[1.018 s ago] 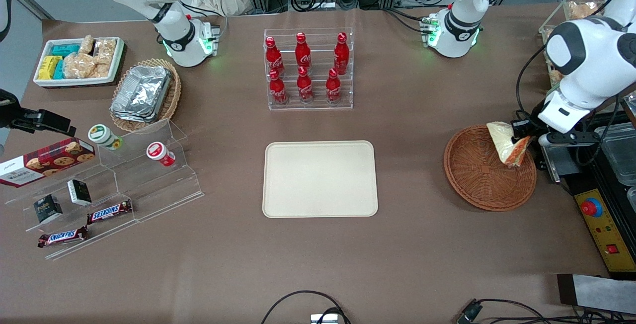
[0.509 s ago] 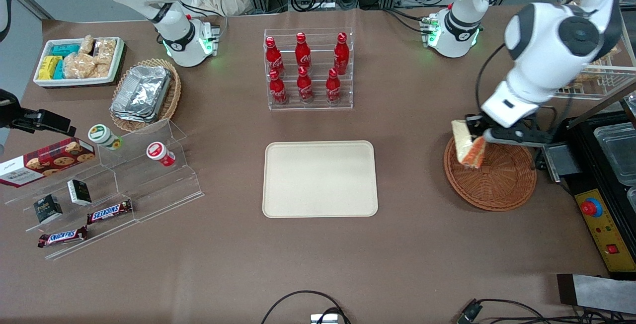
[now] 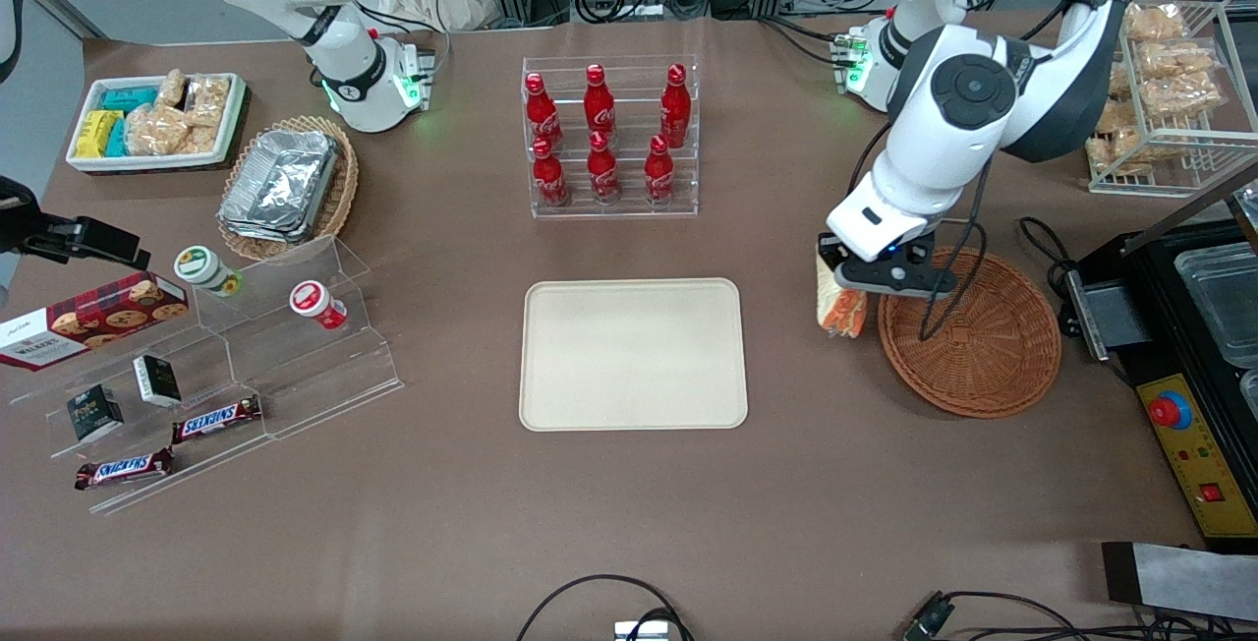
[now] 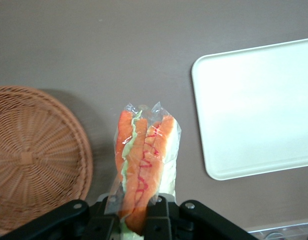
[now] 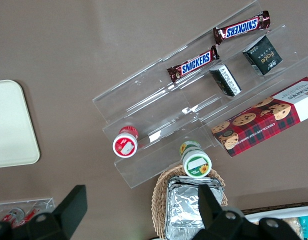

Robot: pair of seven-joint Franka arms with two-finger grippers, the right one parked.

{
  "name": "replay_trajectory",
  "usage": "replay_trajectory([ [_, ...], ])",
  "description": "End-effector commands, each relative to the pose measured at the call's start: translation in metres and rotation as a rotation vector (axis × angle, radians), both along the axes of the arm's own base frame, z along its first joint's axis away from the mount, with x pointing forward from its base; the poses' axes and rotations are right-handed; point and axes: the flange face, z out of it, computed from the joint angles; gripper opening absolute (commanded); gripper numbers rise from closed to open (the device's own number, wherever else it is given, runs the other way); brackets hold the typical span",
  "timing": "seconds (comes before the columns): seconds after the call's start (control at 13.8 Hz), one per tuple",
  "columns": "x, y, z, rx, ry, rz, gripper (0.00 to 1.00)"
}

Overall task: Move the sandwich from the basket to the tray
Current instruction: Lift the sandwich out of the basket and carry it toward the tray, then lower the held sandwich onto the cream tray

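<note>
The gripper (image 3: 843, 299) hangs above the worktop (image 3: 629, 503) between basket (image 3: 983, 346) and tray (image 3: 632, 354), jaws clamped on the sandwich (image 4: 144, 165).

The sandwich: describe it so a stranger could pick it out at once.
Find the flat cream tray mid-table and the round wicker basket toward the working arm's end. In the air between them, the gripper is shut on the sandwich: a plastic-wrapped wedge, the only item showing orange and green filling.

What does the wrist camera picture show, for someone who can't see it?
The gripper holds a wrapped sandwich above the bare brown table, between a round wicker basket and a pale tray.
</note>
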Motion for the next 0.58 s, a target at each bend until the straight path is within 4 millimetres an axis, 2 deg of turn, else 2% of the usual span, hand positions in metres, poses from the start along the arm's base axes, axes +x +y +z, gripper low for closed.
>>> replay_trajectory([
  [0.0,0.017,-0.025,-0.005,-0.005,0.009,-0.032,0.07],
  [0.51,0.030,-0.099,-0.041,-0.003,0.014,0.001,0.07],
])
